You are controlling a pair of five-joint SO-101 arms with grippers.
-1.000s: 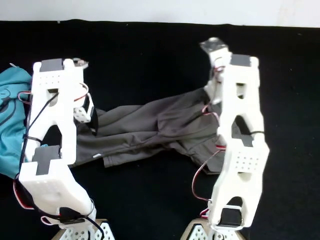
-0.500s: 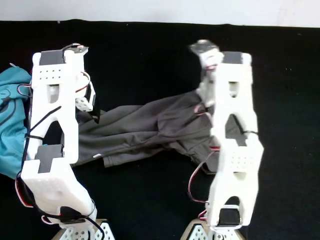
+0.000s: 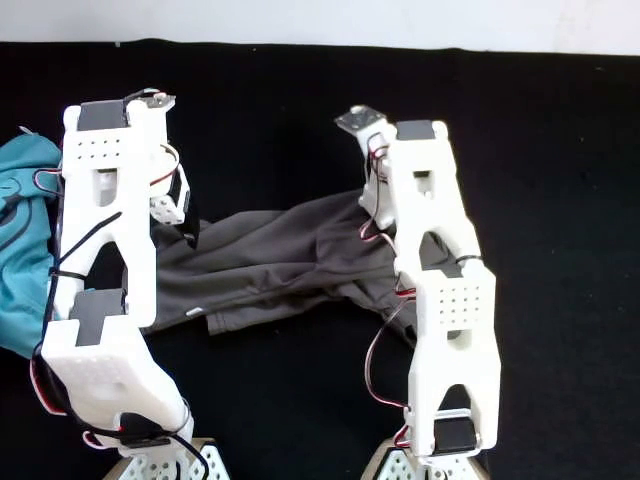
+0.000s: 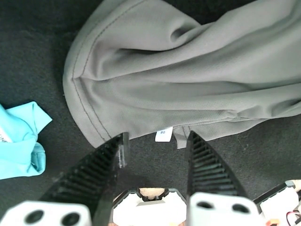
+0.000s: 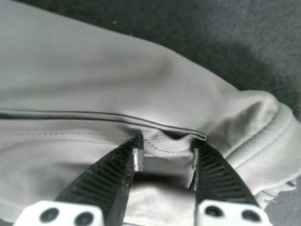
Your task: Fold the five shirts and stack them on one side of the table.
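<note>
two shirts in sight: one grey shirt [image 3: 270, 255] sprawled mid desk [image 3: 560, 150], one teal shirt [image 3: 20, 240] bunched at the left edge, right fingers [image 5: 115, 165] closing on a grey fold, left fingers [image 4: 106, 162] spread wide over its hem, both arms hiding bits.

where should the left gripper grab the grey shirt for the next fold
Take the grey shirt at its stitched edge near the small white tag, coming straight down from above. That edge lies flat and free on the black table, and the open left gripper hangs right over it, a finger either side of the tag.
</note>
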